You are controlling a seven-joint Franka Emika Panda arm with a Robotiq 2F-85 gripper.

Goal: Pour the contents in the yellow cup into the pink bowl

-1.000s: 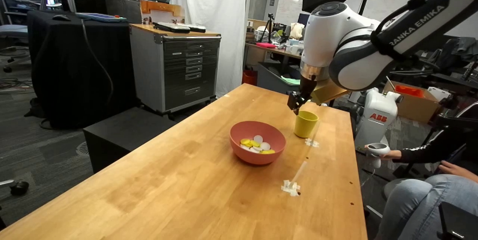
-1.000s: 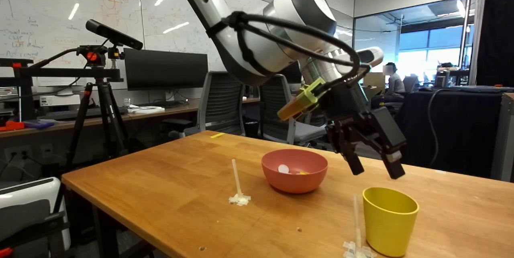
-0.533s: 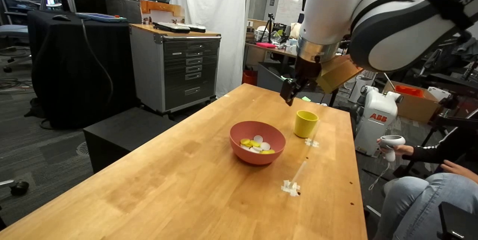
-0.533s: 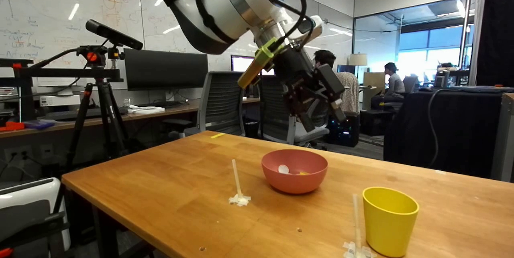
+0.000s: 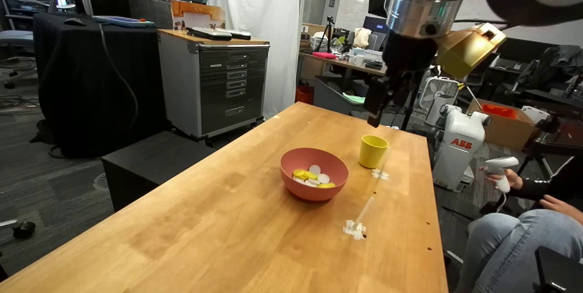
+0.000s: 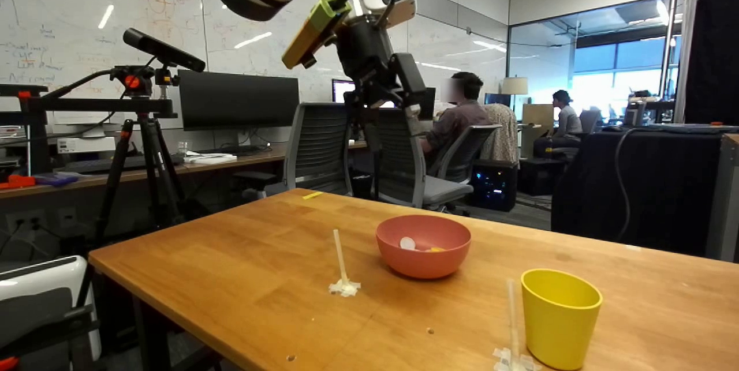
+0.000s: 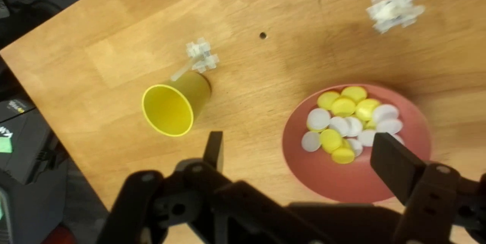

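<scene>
One table (image 6: 242,278) carries one bowl, one cup and two sticks. The pink bowl (image 5: 314,195) stands upright, and in it lies a single heap of flat round discs (image 7: 354,126); in the wrist view at least seven yellow and at least eight white ones show, but they overlap and a finger covers part of the bowl, so the full number cannot be told. The yellow cup (image 6: 560,325) also stands upright, near the bowl, its inside plain yellow as far as it shows. Each of the two thin pale sticks (image 6: 340,257) rises from its own patch of white tape (image 7: 395,8), one of them just beside the cup. Four small dark holes (image 5: 428,223) show in the tabletop in an exterior view, where one person (image 5: 528,243) in jeans holds one white controller (image 5: 501,162). The one gripper (image 7: 300,151) has two black fingers (image 7: 396,166), spread wide and raised well above the table, touching neither cup nor bowl; they have hold of nothing, and table and bowl show through the gap.
</scene>
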